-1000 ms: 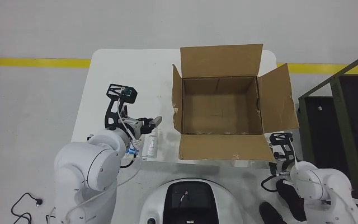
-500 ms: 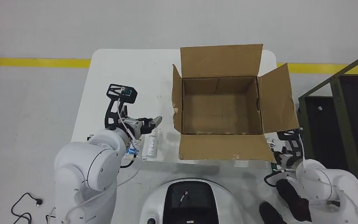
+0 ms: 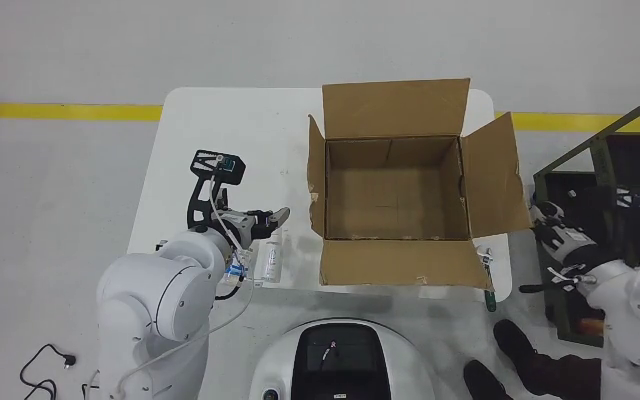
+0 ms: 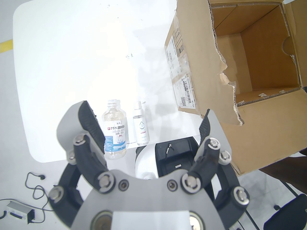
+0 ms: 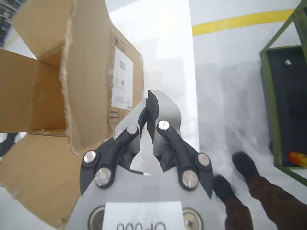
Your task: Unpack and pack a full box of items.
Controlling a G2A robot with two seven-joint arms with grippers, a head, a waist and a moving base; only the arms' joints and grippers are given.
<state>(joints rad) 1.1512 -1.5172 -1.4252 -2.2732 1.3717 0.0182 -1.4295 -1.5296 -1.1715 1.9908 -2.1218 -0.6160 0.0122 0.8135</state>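
Open box with nothing inside, two small bottles lying beside it

The box sits on the right half of the surface with its flaps folded out. The fat bottle and the thin spray bottle are side by side at the near edge, just left of the box, and they seem to lie flat with their caps toward the far edge. The left gripper hangs over them, fingers spread wide and holding nothing. The right gripper is out past the right edge, fingers pressed together on nothing. I think the bottles are light, hard and smooth, so they could slip or roll. It looks best to pinch one across the middle, on the label, not at the cap.
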